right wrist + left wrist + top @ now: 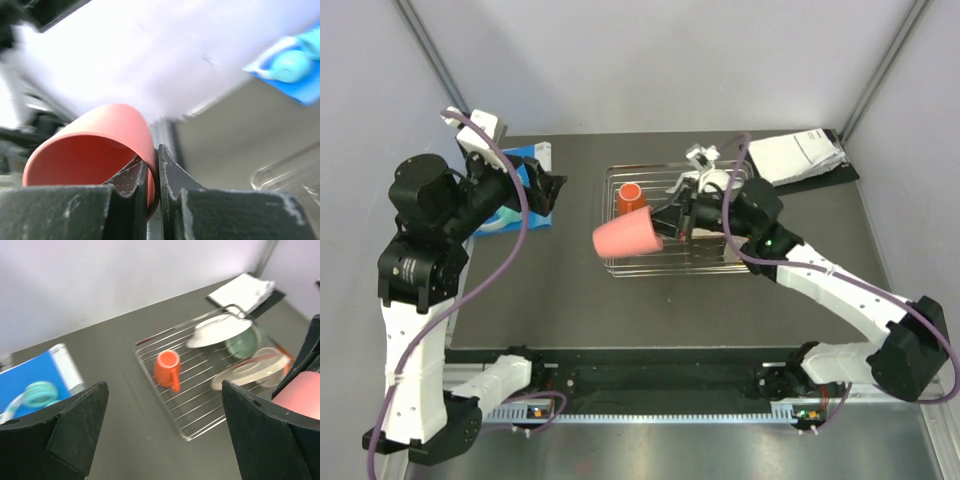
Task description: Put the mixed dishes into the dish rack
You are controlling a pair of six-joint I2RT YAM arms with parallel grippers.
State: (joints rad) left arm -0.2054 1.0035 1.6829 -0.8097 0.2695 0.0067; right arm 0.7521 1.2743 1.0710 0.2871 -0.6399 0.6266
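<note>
The right fingers (pixel 162 172) are pinching the wall of the pink cup (pixel 627 236), one inside the rim and one outside, holding it on its side above the dish rack (pixel 620 268) beneath them. The left fingers (pixel 80 425) are standing wide apart, gripping nothing, over the blue book (pixel 35 382), with the rack ahead of them

top view: the right arm (pixel 765 215) hides the right part of the dish rack (pixel 612 225). left wrist view: white bowl (pixel 220 330) and plate (pixel 250 372) blurred; blue book (pixel 35 382) and pink cup (pixel 302 397) cut off at edges.
</note>
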